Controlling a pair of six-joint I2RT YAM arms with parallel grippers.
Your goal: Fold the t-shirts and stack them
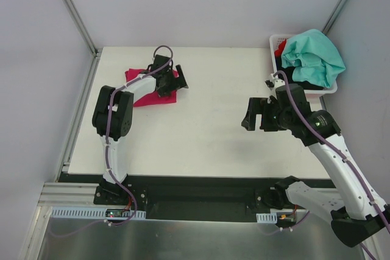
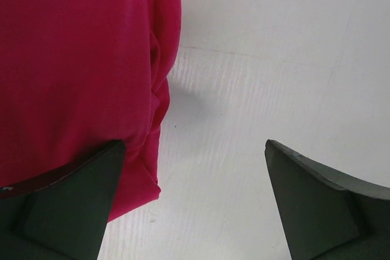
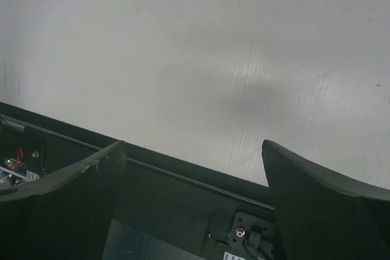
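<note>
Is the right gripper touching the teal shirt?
Apart. Top view: the right gripper hangs open over the table, well short of the teal shirt in the basket.

Bright, even overhead light; soft shadows on the table (image 1: 201, 144); mild blur in wrist views.

Lab cell: white wall panels (image 1: 213, 4), aluminium framing (image 1: 73, 10).
</note>
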